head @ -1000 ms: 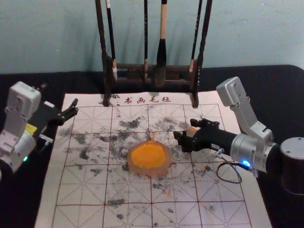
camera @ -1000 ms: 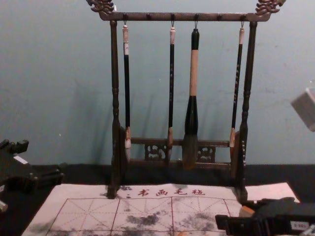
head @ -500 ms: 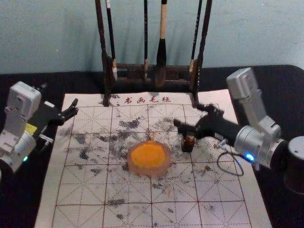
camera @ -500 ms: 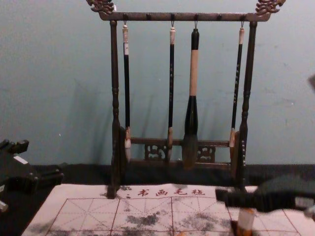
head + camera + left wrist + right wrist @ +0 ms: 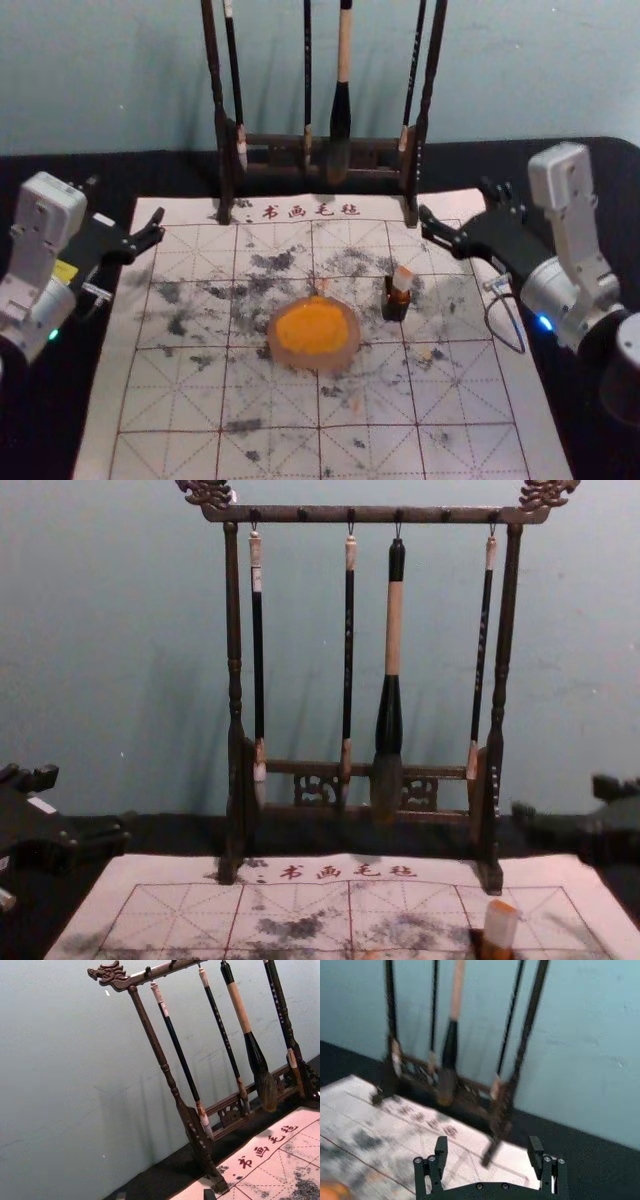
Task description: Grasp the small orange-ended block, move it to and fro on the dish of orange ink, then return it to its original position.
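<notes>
In the head view, the small orange-ended block [image 5: 402,278] leans in a small dark holder [image 5: 395,304], to the right of the dish of orange ink [image 5: 314,332]. The block [image 5: 499,927] also shows at the lower right of the chest view. My right gripper [image 5: 456,224] is open and empty, behind and to the right of the block, apart from it. Its two fingers stand wide apart in the right wrist view, where the gripper [image 5: 488,1157] faces the brush rack. My left gripper [image 5: 146,233] stays parked over the mat's left edge.
A dark wooden rack [image 5: 272,141] with several hanging brushes stands behind the mat, near the wall. The white gridded mat [image 5: 250,400] with dark ink smudges lies under the dish and the holder. Black cloth [image 5: 600,215] covers the table around it.
My right gripper has let go of the block and drawn up, back and to the right, uncovering the block and its holder. The left arm has not moved.
</notes>
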`<state>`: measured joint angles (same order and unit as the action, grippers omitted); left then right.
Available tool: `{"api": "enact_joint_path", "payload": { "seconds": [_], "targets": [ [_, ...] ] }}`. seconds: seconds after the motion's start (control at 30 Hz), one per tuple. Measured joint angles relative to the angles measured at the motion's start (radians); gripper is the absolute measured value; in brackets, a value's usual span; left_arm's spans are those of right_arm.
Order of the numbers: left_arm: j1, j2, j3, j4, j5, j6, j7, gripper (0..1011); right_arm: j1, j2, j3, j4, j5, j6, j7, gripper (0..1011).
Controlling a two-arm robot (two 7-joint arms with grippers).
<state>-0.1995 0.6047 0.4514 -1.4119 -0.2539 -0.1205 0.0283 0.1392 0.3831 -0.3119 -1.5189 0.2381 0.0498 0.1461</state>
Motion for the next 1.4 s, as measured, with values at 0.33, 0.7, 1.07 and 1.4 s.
{"api": "enact_joint_path", "payload": {
  "seconds": [0.33, 0.7, 1.07, 1.4],
  "targets": [
    [0.0, 0.0, 0.0, 0.0, 0.0, 0.0, 0.0, 1001, 0.003, -0.035, -0.005, 0.139, -0.08, -0.062, -0.031, 1003],
    [0.0, 0.0, 0.0, 0.0, 0.0, 0.0, 0.0, 1001, 0.004, -0.035, -0.005, 0.139, -0.083, -0.064, -0.032, 1003],
    [0.0, 0.0, 0.0, 0.0, 0.0, 0.0, 0.0, 1001, 0.004, -0.034, -0.005, 0.134, -0.08, -0.062, -0.032, 1002],
    [0.0, 0.0, 0.0, 0.0, 0.0, 0.0, 0.0, 1001, 0.003, -0.033, -0.005, 0.132, -0.078, -0.061, -0.031, 1002]
  ]
}}
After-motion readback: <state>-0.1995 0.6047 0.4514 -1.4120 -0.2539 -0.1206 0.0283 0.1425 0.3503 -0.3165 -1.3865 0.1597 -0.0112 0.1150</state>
